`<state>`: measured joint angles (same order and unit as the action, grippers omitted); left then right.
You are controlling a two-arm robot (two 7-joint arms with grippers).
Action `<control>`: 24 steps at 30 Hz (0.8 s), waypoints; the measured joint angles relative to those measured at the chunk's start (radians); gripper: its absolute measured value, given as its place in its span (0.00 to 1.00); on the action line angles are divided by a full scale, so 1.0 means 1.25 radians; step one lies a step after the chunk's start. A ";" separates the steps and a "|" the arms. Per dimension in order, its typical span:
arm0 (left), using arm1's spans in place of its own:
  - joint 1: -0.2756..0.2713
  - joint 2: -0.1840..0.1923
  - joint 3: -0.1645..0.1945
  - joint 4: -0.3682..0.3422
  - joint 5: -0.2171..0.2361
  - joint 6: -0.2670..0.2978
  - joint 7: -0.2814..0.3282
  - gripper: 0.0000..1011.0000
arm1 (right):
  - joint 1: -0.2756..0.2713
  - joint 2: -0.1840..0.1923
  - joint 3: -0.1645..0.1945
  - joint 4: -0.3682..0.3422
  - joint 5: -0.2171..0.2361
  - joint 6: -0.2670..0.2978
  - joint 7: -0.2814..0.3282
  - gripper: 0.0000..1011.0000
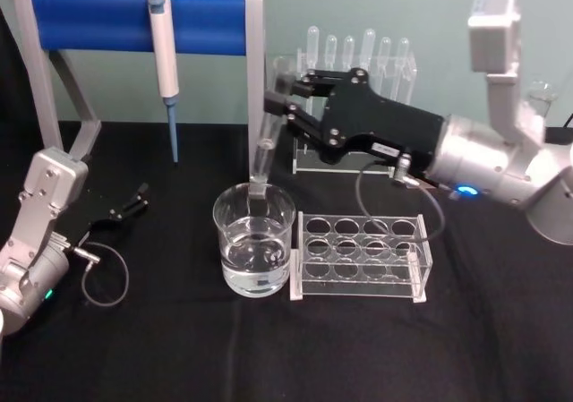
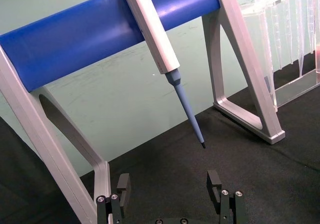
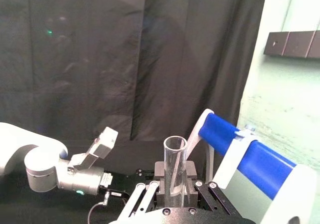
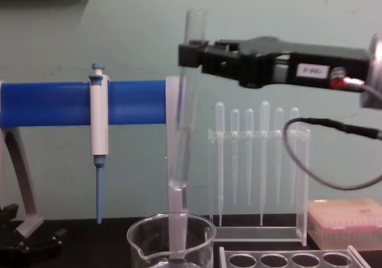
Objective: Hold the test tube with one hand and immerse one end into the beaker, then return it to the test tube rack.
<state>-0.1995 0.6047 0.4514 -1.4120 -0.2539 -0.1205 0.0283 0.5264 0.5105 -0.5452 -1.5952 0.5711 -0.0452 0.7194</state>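
1. Head view: water-filled beaker (image 1: 254, 250) stands on the black worktop (image 1: 179, 348) beside a clear rack (image 1: 363, 254); the right end effector (image 1: 279, 106) grips the test tube (image 1: 261, 156) upright above it. The left end effector (image 1: 134, 201) rests at the left.
2. Left wrist view: its fingers (image 2: 122, 186) gape wide.
3. Chest view: the tube's bottom hangs just above the beaker's rim.

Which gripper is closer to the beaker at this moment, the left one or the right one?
The right. The right gripper holds the test tube above the beaker, the tube's bottom above the rim. The left gripper sits low, off to the beaker's left.
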 joint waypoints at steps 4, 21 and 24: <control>0.000 0.000 0.000 0.000 0.000 0.000 0.000 0.99 | -0.022 0.033 0.015 -0.038 0.014 0.005 -0.005 0.24; 0.000 0.000 0.000 0.000 0.000 0.000 0.000 0.99 | -0.170 0.163 0.098 -0.130 0.036 -0.029 -0.040 0.24; 0.000 0.000 0.000 0.000 0.000 0.000 0.000 0.99 | -0.194 0.173 0.110 -0.134 0.029 -0.038 -0.045 0.24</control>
<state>-0.1995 0.6046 0.4514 -1.4120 -0.2539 -0.1205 0.0283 0.2843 0.7272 -0.4081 -1.7629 0.6071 -0.0921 0.6637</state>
